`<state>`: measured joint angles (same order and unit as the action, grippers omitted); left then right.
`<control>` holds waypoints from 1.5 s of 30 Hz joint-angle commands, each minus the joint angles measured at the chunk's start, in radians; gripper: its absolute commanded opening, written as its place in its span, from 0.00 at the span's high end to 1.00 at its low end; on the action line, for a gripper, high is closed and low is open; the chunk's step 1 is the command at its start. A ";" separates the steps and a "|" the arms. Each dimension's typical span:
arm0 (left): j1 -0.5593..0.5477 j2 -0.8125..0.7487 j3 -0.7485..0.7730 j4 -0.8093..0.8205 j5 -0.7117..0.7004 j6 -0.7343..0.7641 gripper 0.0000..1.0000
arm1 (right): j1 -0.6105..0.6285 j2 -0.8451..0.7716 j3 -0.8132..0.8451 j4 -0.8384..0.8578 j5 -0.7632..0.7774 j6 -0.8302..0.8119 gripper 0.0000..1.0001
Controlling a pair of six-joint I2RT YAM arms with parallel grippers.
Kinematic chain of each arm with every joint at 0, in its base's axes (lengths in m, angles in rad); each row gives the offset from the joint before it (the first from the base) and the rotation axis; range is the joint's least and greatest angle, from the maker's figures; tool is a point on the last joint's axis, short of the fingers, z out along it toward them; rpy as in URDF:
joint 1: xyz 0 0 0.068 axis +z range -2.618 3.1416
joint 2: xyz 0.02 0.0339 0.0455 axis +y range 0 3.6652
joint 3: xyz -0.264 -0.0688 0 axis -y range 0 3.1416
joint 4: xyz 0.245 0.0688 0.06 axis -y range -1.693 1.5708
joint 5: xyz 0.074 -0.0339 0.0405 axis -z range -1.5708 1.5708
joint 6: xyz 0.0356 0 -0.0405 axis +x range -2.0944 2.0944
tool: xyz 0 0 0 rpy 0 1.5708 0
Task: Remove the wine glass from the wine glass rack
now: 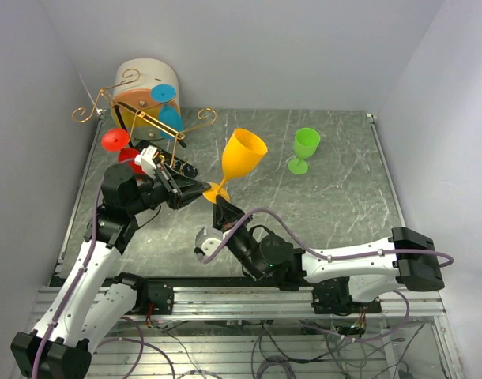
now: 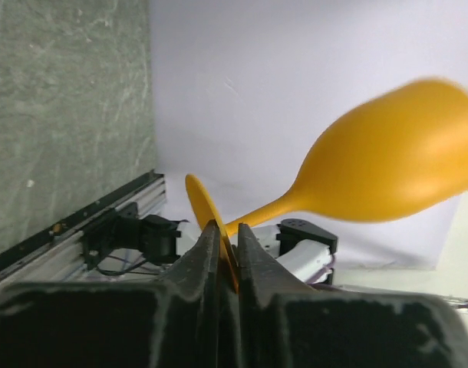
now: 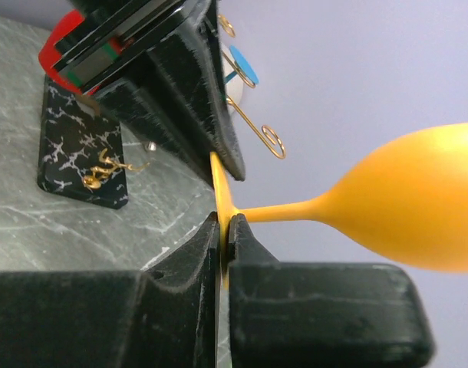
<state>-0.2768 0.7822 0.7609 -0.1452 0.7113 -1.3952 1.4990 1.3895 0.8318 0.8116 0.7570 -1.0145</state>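
An orange wine glass (image 1: 245, 154) is held up in the air over the table, bowl up and tilted right. Both grippers are shut on its round foot (image 1: 216, 192). My left gripper (image 1: 203, 189) pinches the foot's rim from the left; in the left wrist view (image 2: 229, 245) the foot sits edge-on between the jaws, with the bowl (image 2: 395, 172) to the right. My right gripper (image 1: 222, 208) pinches the foot from below (image 3: 224, 230), beside the stem. The gold wire wine glass rack (image 1: 138, 110) stands at the far left on its black speckled base (image 3: 80, 153).
A red glass (image 1: 114, 140) and a blue glass (image 1: 170, 118) hang on the rack. A cream drum (image 1: 146, 79) stands behind it. A green wine glass (image 1: 304, 148) stands upright at the far middle right of the dark marbled table (image 1: 344, 205). White walls close in on three sides.
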 commanded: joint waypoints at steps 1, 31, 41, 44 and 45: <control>-0.004 -0.034 -0.028 0.136 0.061 -0.058 0.90 | 0.018 0.019 -0.021 0.056 0.003 -0.017 1.00; -0.003 -0.430 -0.061 -0.193 -0.421 0.376 0.93 | -0.339 -0.455 0.191 -1.275 0.038 1.068 1.00; -0.002 -0.409 0.086 -0.439 -0.542 0.537 0.93 | -0.778 -0.160 0.613 -1.349 -0.879 1.267 0.96; -0.002 -0.381 0.126 -0.470 -0.550 0.575 0.93 | -0.778 -0.197 0.629 -1.288 -1.082 1.296 0.62; -0.002 -0.378 0.131 -0.466 -0.550 0.581 0.93 | -0.778 -0.204 0.638 -1.286 -1.113 1.300 0.57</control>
<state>-0.2787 0.3817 0.8368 -0.5507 0.2131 -0.8993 0.7200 1.2484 1.4124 -0.5262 0.0376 0.2268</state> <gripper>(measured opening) 0.072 0.323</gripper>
